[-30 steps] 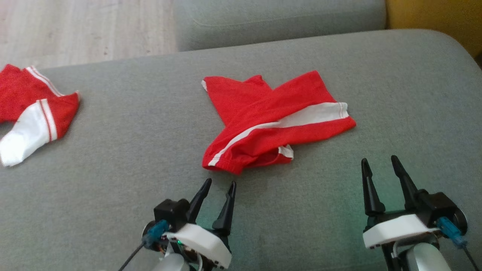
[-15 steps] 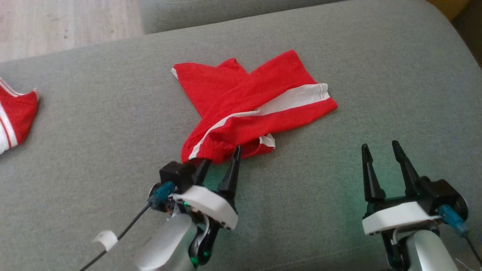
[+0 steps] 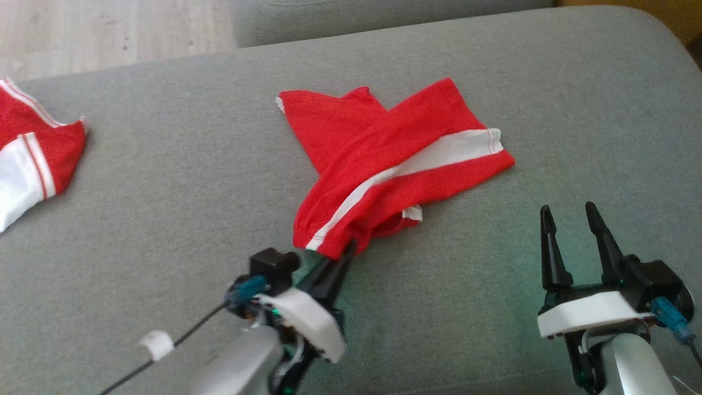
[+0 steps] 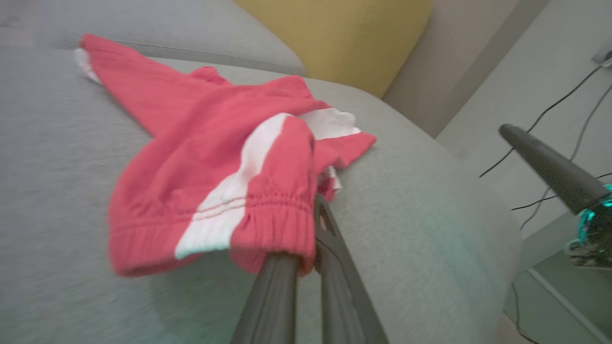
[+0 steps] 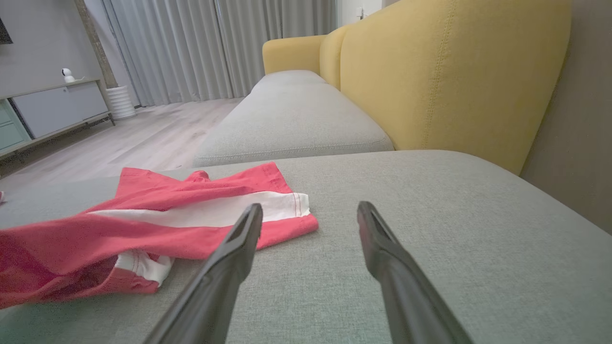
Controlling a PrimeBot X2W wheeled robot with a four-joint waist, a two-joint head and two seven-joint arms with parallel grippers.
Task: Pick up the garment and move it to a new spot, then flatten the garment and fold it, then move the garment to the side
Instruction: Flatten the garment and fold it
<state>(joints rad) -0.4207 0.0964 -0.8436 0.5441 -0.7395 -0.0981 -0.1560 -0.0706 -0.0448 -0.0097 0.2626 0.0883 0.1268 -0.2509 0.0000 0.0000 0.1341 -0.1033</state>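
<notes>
Head view: the red shorts [image 3: 395,159] lie crumpled mid grey sofa seat [image 3: 164,192], their waistband [image 4: 267,224] pinched in the closed jaws of the left gripper [image 3: 346,253]. The right gripper [image 3: 566,213] gapes empty beside the shorts. By my judgement, only the grasp is made; lifting, flattening and folding remain.

i see the garment [image 3: 384,159] lying mid-cushion [image 3: 175,208] ahead of me. my left gripper [image 3: 346,252] touches its near edge, my right gripper [image 3: 573,219] sits apart to its right, and a second garment [image 3: 33,159] lies far left.
</notes>
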